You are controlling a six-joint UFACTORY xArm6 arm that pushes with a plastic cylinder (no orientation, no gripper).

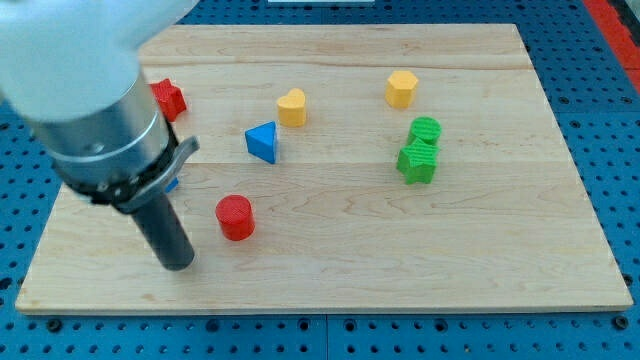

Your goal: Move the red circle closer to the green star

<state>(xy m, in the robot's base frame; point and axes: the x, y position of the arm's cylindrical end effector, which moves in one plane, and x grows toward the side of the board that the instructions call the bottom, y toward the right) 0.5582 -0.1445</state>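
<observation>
Nearest the view's bottom, my tip (178, 266) rests on the wooden board (330, 280), just to the view's left of the red circle (235, 217) and slightly below it; we see a small gap, so the two appear apart. There is nothing to open or close here: we carry a bare rod that grips nothing, it only pushes. The red circle sits in the board's lower left part, well apart from the green star (417, 162), which lies over on the view's right, touching a green round block (425, 130) just above it. To do this step well, we judge that we should settle squarely behind the circle on the side opposite the star, then push toward the view's right and slightly up, keeping contact centred so the circle does not roll off the tip. The path looks free; the blue triangle (262, 141) sits above it. Farther back are a yellow heart (292, 106), a yellow hexagon (401, 88) and a red block (168, 98) partly hidden behind the arm.
</observation>
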